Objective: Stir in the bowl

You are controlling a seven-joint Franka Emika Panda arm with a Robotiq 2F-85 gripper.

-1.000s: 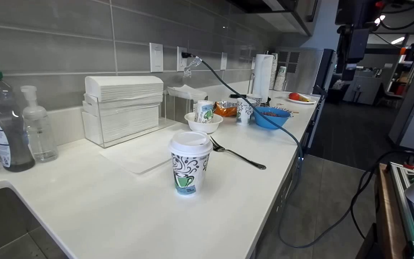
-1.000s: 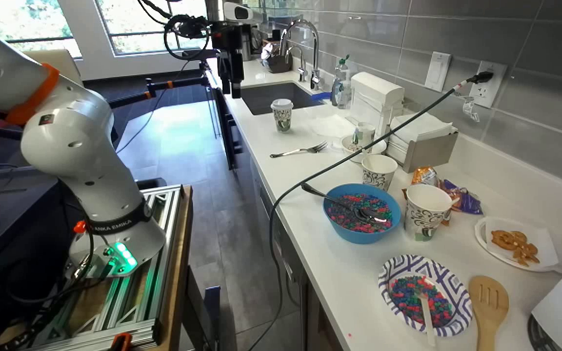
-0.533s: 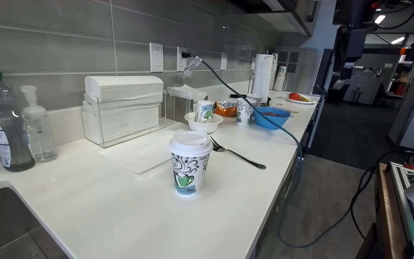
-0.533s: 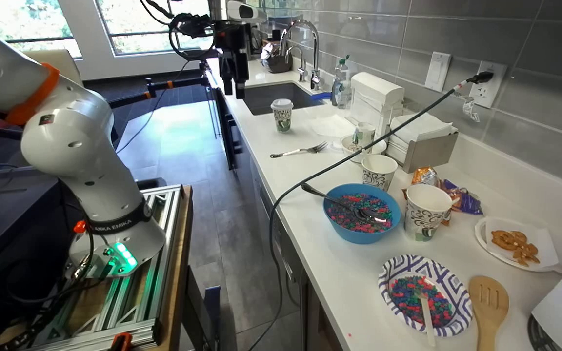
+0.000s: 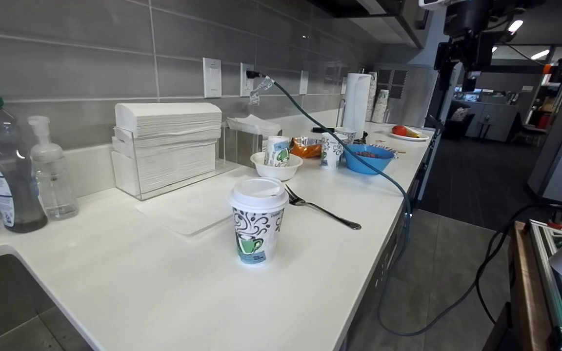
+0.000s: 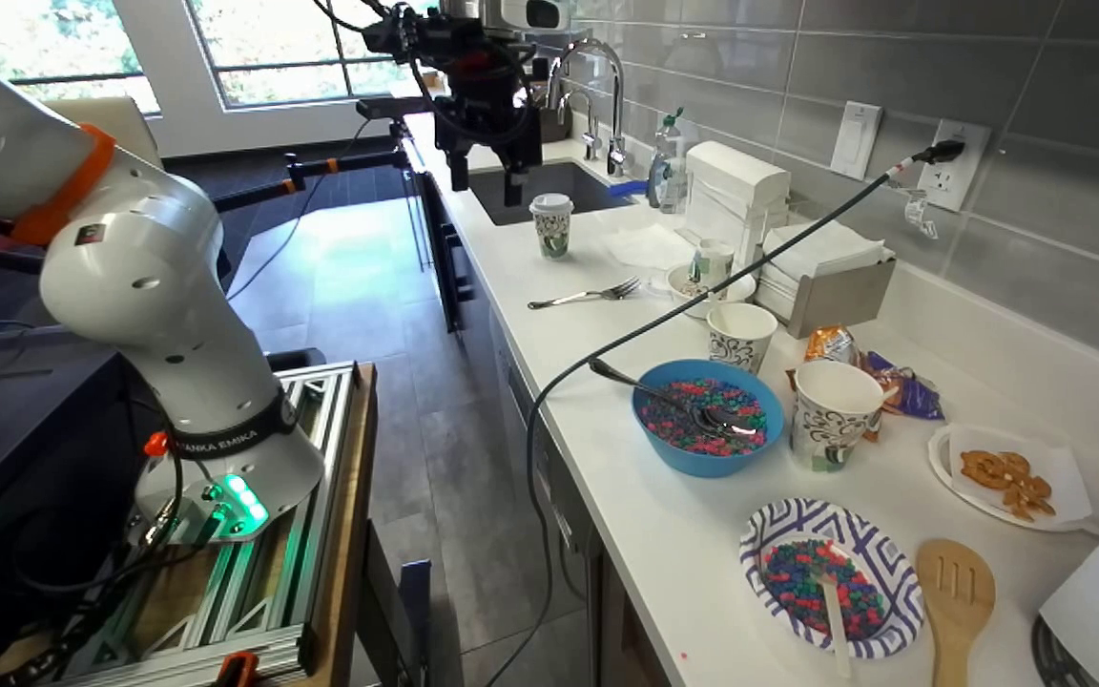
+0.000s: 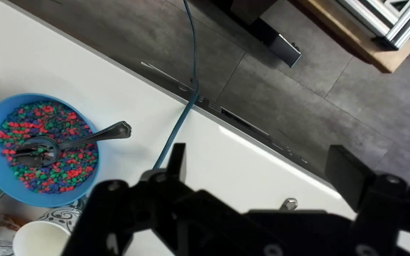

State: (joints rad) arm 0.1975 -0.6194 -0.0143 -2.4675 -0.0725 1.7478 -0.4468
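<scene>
The small blue bowl [image 6: 707, 465] stands on the white counter, holding red, green and blue bits. It also shows in an exterior view [image 5: 370, 166] and at the left of the wrist view [image 7: 34, 200]. A metal spoon [image 7: 114, 132] rests in it, its handle over the rim; the handle also shows in an exterior view [image 6: 612, 373]. My gripper [image 6: 487, 181] is high up near the sink end, apart from the bowl; it also shows in an exterior view [image 5: 455, 73]. In the wrist view its fingers [image 7: 258, 160] are wide apart with nothing between them.
A dark cable [image 6: 645, 329] hangs across the counter close to the bowl. A fork [image 5: 327, 213] and a lidded cup [image 5: 260, 234] lie towards the sink. Open paper cups [image 6: 831, 429] stand beside the bowl. A patterned plate [image 6: 898, 572] and wooden spatula [image 6: 956, 592] are at the near end.
My gripper has turned about its vertical axis and moved right in the exterior view that shows the arm base, left in the opposite view. The bowl and spoon have not moved.
</scene>
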